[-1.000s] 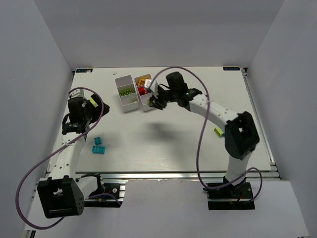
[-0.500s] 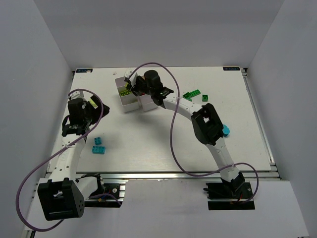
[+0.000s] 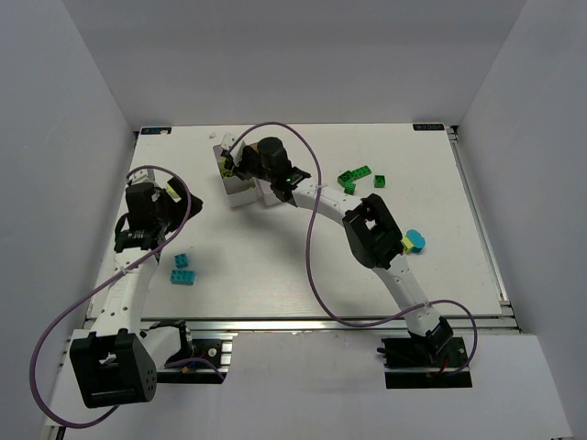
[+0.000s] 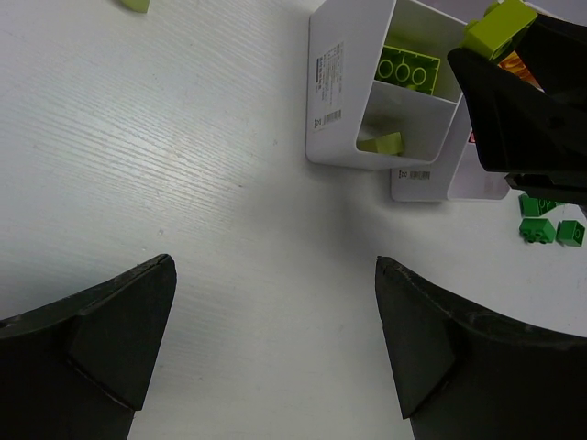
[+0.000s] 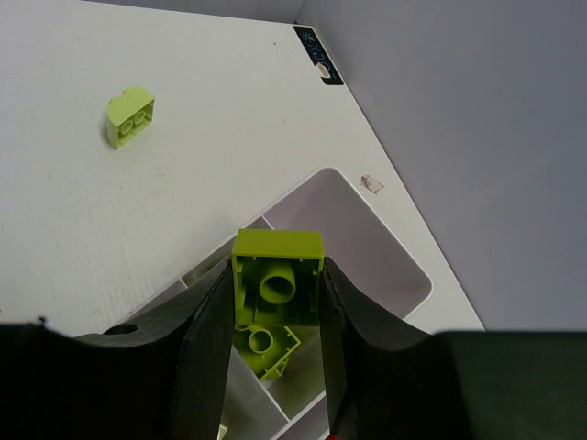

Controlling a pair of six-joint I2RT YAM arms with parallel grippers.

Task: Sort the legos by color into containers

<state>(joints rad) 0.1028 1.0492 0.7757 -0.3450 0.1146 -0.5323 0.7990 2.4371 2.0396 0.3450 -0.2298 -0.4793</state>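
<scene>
My right gripper is shut on a lime green lego, seen from its hollow underside. It hangs above the left white container, over a compartment that holds another lime lego. From above, the right gripper sits over the far end of that container. The left wrist view shows the container with a lime plate inside and the held lego. My left gripper is open and empty over bare table, left of the containers.
Loose legos lie on the table: a lime one near the left arm, two cyan ones in front of it, dark green ones right of the containers, and a cyan and yellow pair by the right arm. The second container stands beside the first.
The right arm swung left from the right-hand container to above the left one, carrying the lime lego. The left arm stayed still.
</scene>
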